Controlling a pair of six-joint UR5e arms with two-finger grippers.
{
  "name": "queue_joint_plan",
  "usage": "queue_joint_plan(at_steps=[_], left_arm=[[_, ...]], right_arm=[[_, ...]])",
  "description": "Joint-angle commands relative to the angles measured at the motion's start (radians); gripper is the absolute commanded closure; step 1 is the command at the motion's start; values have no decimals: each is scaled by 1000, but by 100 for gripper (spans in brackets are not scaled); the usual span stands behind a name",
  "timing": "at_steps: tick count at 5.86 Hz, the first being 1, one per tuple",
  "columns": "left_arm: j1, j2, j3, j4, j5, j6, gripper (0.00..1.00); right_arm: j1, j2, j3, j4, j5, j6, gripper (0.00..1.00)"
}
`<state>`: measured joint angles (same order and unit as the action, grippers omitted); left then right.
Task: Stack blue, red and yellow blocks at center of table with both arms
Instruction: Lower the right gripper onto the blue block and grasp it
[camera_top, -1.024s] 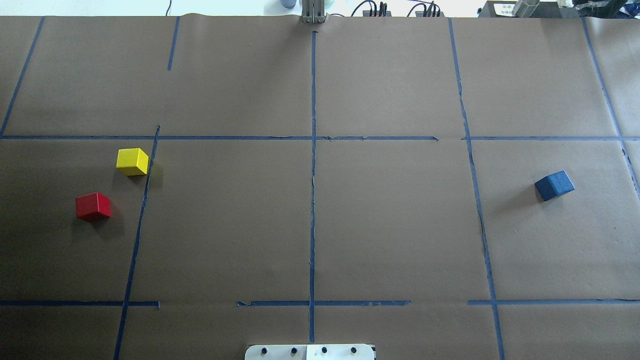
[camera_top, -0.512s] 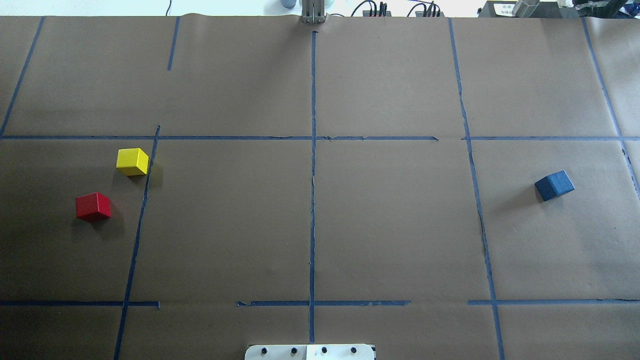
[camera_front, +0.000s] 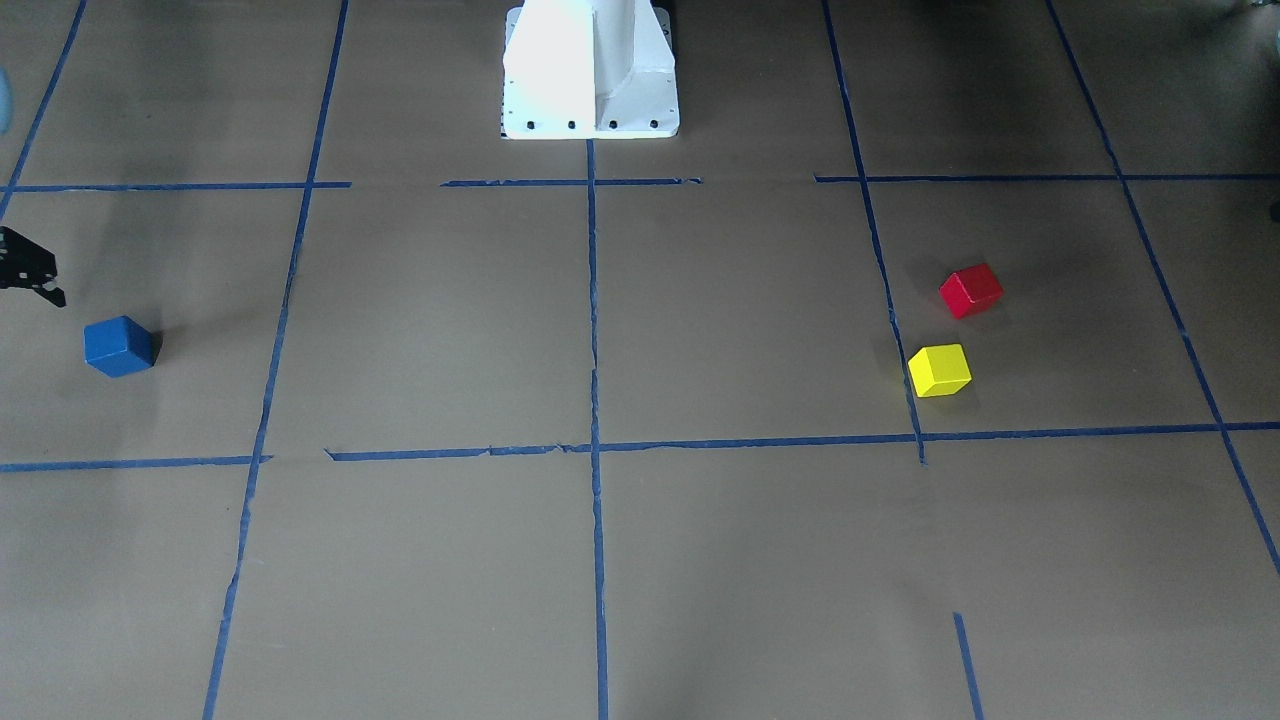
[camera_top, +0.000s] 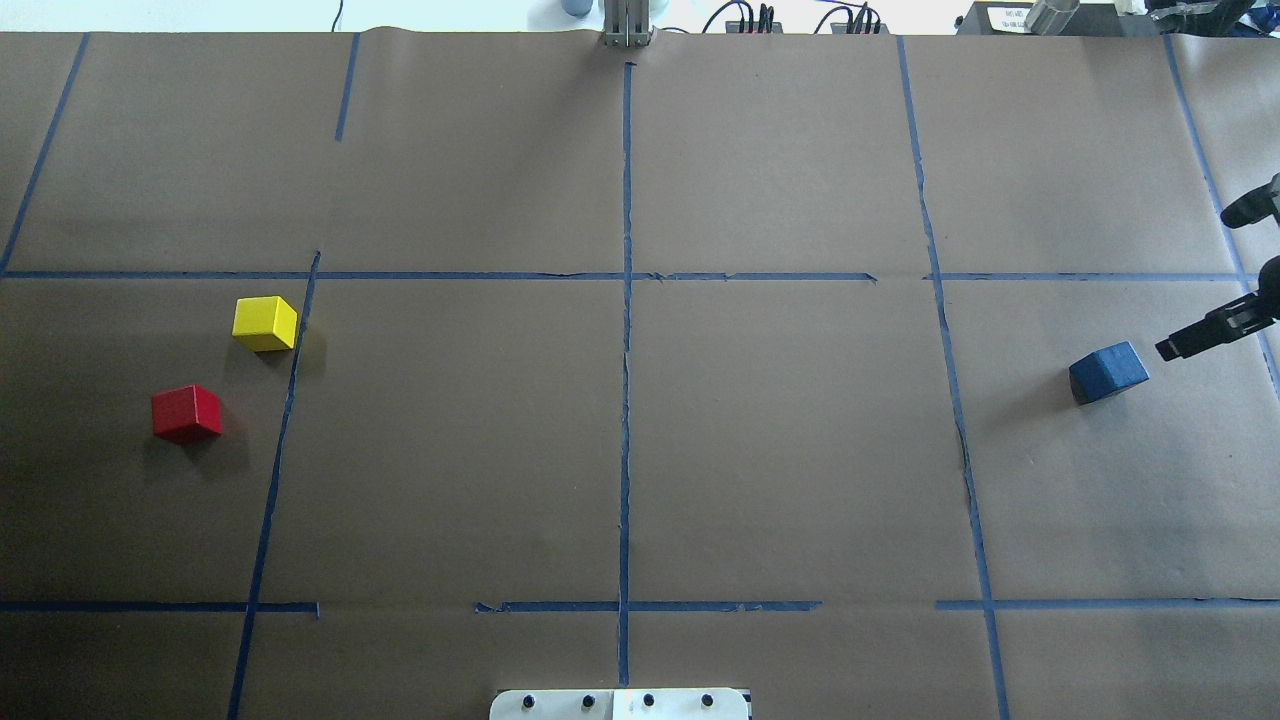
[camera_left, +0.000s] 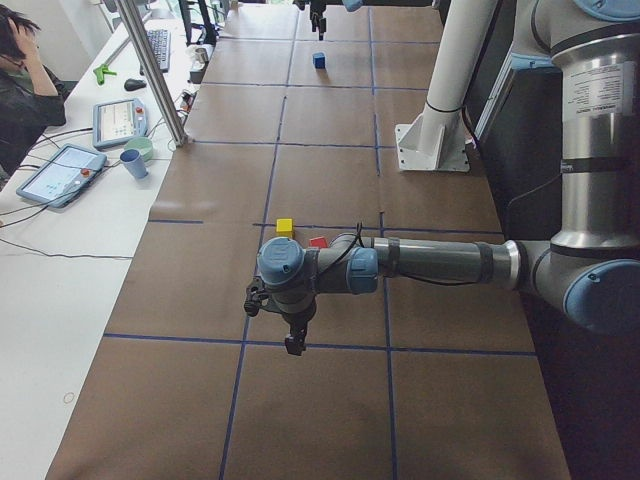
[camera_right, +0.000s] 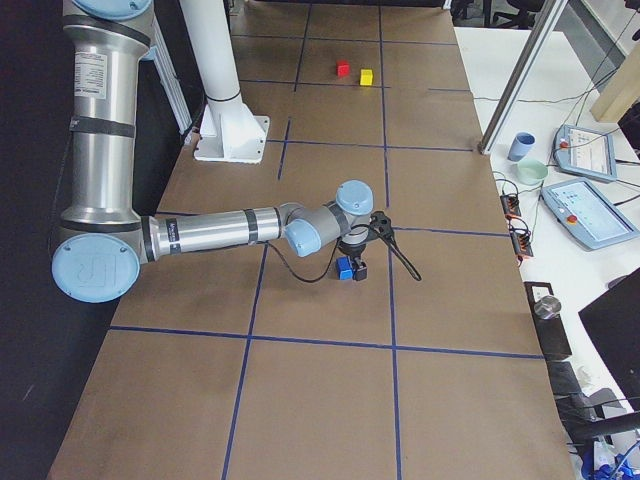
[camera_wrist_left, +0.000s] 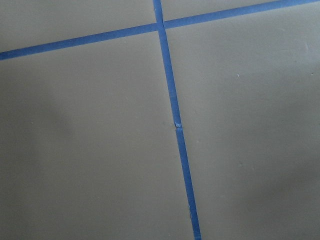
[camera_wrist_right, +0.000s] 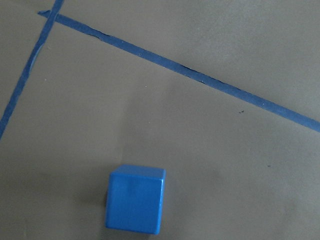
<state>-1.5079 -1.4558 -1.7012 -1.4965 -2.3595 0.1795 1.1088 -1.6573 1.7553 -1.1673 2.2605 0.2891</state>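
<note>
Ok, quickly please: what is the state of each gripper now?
Left gripper: cannot be told, seen only from the side.
Right gripper: cannot be told; the blue block lies free beside it.

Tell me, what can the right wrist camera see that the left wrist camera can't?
Only the right wrist camera shows the blue block, sitting on the table near the bottom of its picture. Only the left wrist camera shows a tiny nick partway down one line; it sees no block at all. Both show brown paper with crossing lines of blue tape.
</note>
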Motion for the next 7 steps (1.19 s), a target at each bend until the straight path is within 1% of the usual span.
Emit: queue_joint_plan(at_steps=[1, 2, 5, 6, 7], left_arm=[[0, 0, 0, 1, 0, 0, 0], [0, 0, 0, 1, -1, 0, 0], [0, 0, -2, -1, -1, 0, 0], [0, 0, 0, 1, 0, 0, 0], [0, 0, 0, -1, -1, 0, 0]], right_arm=[[-94, 28, -37, 76, -73, 146, 1], [-113, 63, -83, 77, -75, 160, 1], [-138, 63, -126, 77, -75, 160, 2], [-138, 65, -129, 77, -67, 157, 61], [-138, 65, -125, 77, -67, 159, 93]])
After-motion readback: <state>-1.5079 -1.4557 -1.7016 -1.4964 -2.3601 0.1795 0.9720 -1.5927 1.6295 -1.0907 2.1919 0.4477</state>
